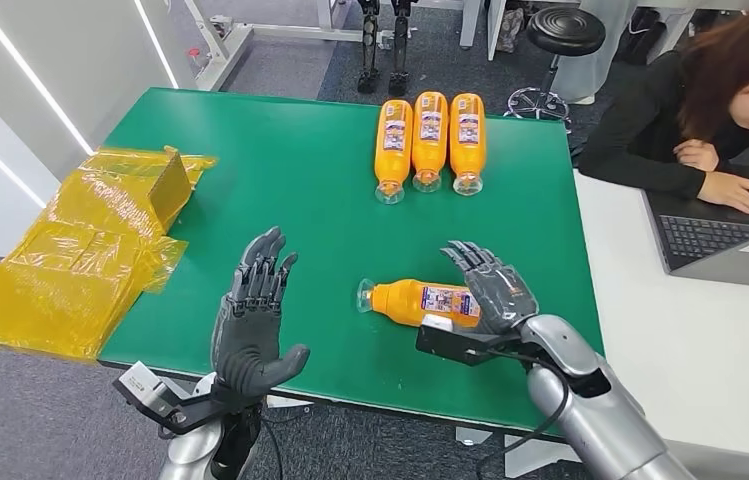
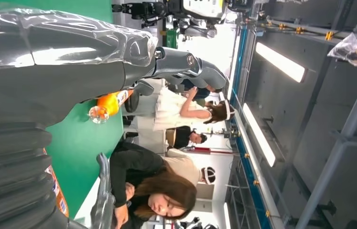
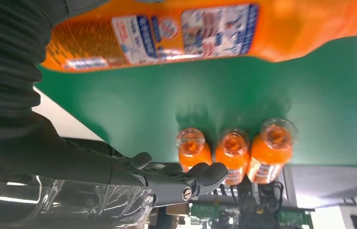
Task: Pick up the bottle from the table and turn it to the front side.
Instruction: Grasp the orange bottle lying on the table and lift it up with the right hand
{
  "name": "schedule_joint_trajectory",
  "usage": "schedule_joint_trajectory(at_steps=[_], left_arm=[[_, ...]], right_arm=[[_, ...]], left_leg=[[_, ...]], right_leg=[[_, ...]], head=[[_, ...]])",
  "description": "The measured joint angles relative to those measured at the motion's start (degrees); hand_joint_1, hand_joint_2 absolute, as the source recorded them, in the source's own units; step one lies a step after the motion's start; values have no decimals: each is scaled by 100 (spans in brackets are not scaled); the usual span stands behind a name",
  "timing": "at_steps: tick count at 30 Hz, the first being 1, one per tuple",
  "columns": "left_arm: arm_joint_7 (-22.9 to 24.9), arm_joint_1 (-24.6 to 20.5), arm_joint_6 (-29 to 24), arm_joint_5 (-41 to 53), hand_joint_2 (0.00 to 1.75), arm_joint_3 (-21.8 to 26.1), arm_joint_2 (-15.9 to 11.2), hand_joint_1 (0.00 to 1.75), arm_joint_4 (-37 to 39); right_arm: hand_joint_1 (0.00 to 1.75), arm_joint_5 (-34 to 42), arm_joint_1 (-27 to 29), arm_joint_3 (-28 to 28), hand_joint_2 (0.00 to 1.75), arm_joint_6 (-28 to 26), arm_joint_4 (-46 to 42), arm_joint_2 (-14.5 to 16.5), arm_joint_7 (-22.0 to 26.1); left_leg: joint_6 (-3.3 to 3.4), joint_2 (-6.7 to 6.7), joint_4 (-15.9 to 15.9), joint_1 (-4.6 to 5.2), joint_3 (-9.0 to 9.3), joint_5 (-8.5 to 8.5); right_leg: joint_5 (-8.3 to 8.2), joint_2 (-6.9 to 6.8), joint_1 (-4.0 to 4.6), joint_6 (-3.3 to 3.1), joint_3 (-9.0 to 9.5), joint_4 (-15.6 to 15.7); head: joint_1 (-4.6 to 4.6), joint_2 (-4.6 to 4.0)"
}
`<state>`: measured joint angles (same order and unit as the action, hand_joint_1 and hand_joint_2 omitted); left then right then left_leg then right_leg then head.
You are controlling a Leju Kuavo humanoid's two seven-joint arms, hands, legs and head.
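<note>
An orange juice bottle (image 1: 418, 301) (image 3: 167, 33) lies on its side on the green table (image 1: 290, 190), clear cap pointing to my left. My right hand (image 1: 490, 284) (image 3: 119, 183) is open at the bottle's base end, fingers stretched out flat and not wrapped around it. Whether the palm touches the bottle I cannot tell. My left hand (image 1: 255, 310) (image 2: 71, 62) is raised and open to the left of the bottle, apart from it, fingers pointing up. The left wrist view catches the bottle's (image 2: 108, 105) labelled side past the thumb.
Three more orange bottles (image 1: 430, 140) (image 3: 233, 152) lie side by side at the table's far edge. Crumpled yellow plastic wrap (image 1: 90, 240) hangs over the left edge. A person (image 1: 710, 110) works at a laptop (image 1: 725, 245) on the white table (image 1: 690, 350) to the right.
</note>
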<state>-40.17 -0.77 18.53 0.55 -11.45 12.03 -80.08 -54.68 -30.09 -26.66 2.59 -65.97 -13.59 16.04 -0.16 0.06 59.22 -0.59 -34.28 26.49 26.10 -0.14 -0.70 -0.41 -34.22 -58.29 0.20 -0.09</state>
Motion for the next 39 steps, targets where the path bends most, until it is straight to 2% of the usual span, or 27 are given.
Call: schedule_joint_trajectory(at_steps=[5,10,12,16,19,28,37,39], left_arm=[[0,0,1,2,175,0,7,0,4],[0,1,-2,1,175,2,8,0,22],[0,11,-4,-3,175,2,3,0,32],[0,105,-7,-30,175,2,-14,0,37],[0,180,-15,-36,175,2,-27,0,37],[0,186,-88,-85,175,2,-32,0,56],[0,119,-90,-109,175,2,-32,0,119],[0,91,-98,-121,175,2,-32,0,141]], right_arm=[[0,308,-633,-335,175,236,683,-81,68],[0,434,-878,-495,175,409,976,-125,103],[0,678,-1045,-589,175,779,1112,-175,175],[0,1368,-1498,-974,175,1924,1500,-348,303],[0,1626,-1672,-1243,175,2306,1685,-445,317],[0,1959,-1762,-2025,175,2123,2197,-480,176],[1,2004,-1856,-2306,175,2071,2464,-438,160],[86,2047,-1883,-2358,175,2065,2508,-427,150]], left_leg=[[0,-2,1,0,0,0],[0,-1,1,0,0,1],[-1,1,1,0,0,1],[5,-10,1,0,-2,-3],[7,-13,1,1,-3,-4],[6,-12,1,0,-3,-3],[7,-9,2,0,1,-4],[7,-9,2,0,3,-4]], right_leg=[[0,-3,0,0,-1,0],[0,-1,0,0,-2,0],[0,2,0,0,-2,0],[0,-14,0,0,-1,1],[0,-18,0,0,1,1],[0,-17,1,0,-1,1],[0,-14,1,1,3,1],[0,-14,0,1,6,1]], head=[[-1,0],[-1,0],[-2,0],[1,0],[-1,0],[-1,0],[0,0],[-1,0]])
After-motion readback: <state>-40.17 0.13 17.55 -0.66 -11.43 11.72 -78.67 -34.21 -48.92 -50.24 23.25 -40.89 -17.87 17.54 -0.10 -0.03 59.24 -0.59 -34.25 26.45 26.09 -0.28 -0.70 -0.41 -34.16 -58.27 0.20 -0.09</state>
